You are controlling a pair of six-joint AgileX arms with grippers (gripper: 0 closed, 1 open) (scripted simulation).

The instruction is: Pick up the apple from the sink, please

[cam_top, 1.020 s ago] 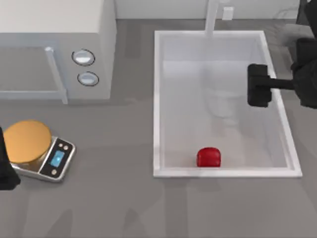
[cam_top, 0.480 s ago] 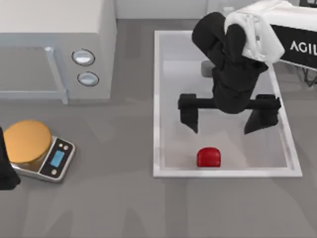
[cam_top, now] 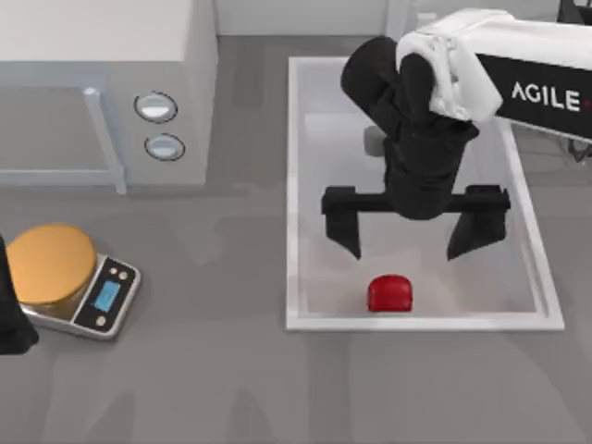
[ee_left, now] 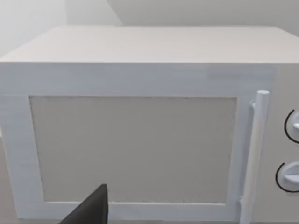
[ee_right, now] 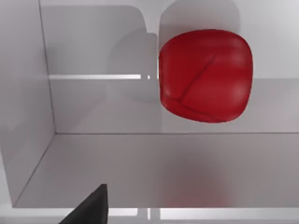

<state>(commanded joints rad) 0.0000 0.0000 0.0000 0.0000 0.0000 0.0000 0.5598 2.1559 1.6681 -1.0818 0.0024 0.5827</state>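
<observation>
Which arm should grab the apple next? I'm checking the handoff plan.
Right. The right gripper hangs open over the sink, its fingers spread just behind the apple. The left gripper sits parked at the table's left edge beside the scale.

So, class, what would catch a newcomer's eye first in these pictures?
The small glossy red apple stands out, lying inside the large white rectangular sink near its front wall. Above it hangs the black right gripper, fingers spread wide over the basin. At the table's left sits a scale with an orange round plate.
</observation>
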